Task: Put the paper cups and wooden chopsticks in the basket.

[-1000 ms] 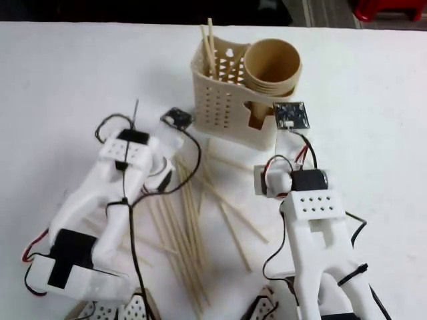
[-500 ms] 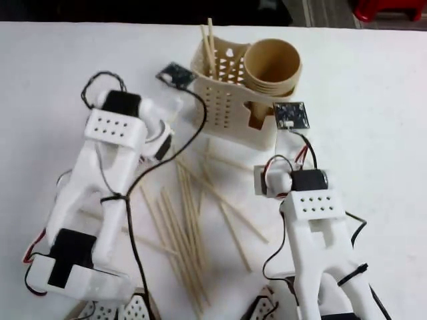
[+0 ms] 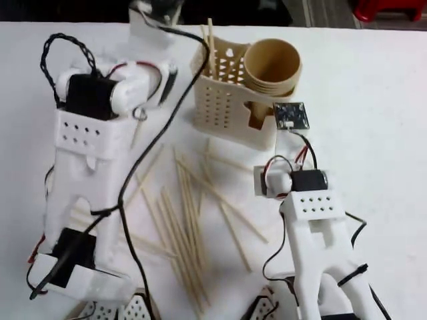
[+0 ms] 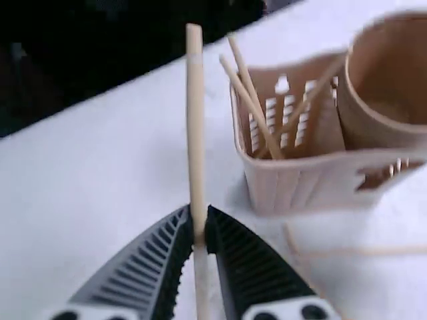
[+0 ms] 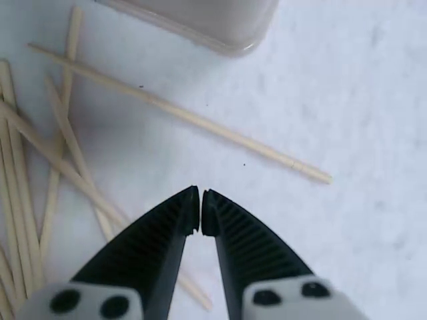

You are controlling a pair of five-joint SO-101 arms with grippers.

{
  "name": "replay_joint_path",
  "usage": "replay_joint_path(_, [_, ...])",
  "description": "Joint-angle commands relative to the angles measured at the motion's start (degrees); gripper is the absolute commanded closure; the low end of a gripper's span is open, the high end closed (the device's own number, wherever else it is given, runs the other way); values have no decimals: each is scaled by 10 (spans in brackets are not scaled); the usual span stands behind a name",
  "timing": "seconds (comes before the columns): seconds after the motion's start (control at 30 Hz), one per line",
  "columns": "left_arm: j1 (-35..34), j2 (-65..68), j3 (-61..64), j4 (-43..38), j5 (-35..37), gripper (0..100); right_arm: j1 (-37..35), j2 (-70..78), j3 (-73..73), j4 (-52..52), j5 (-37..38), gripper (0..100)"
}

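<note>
wooden chopstick (image 4: pixel 194 120) stands upright in the left gripper (image 4: pixel 199 215) — the two black ribbed jaws press on it from both sides, and its upper end rises well above the tips. just beyond it in the left wrist view sits the cream perforated basket (image 4: pixel 293 180), with three slanted chopsticks (image 4: pixel 250 100) leaning inside one compartment and the stacked paper cups (image 4: pixel 387 87) filling the other.

from the high view, the left arm (image 3: pixel 93 133) is stretched up beside the basket's left side, while the basket stands near the far middle of the white table (image 3: pixel 373 133). the cups stand in the basket's right compartment. a scatter of loose chopsticks (image 3: pixel 187 220) lies flat on the table between the two arms, in front of the basket.

the right gripper (image 5: pixel 200 210) hangs low over the table with its jaws brought together tip to tip — nothing between them. a single chopstick (image 5: pixel 180 113) lies just ahead of it, near the basket's base.
</note>
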Motion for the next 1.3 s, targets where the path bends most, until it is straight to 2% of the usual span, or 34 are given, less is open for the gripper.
replay_joint_path(0.0, [12,-3,-26,-148,54,978,4,-15,5,-10,-4,981])
replay_joint_path(0.47, [95,-3,96,-506,72,978,1,-15,6,-10,-4,981])
replay_joint_path(0.7, [116,-3,236,-670,69,977,1,-14,6,-10,-4,981])
replay_joint_path(0.83, [111,-4,311,-732,69,975,1,-13,6,-10,-4,981])
replay_joint_path(0.93, [111,-7,331,-722,69,907,1,-12,6,-10,-4,981])
replay_joint_path(1.03, [109,-10,324,-669,69,828,1,-11,6,-10,-4,981])
replay_joint_path(1.27, [52,-58,268,-487,68,823,3,-11,6,-10,-4,981])
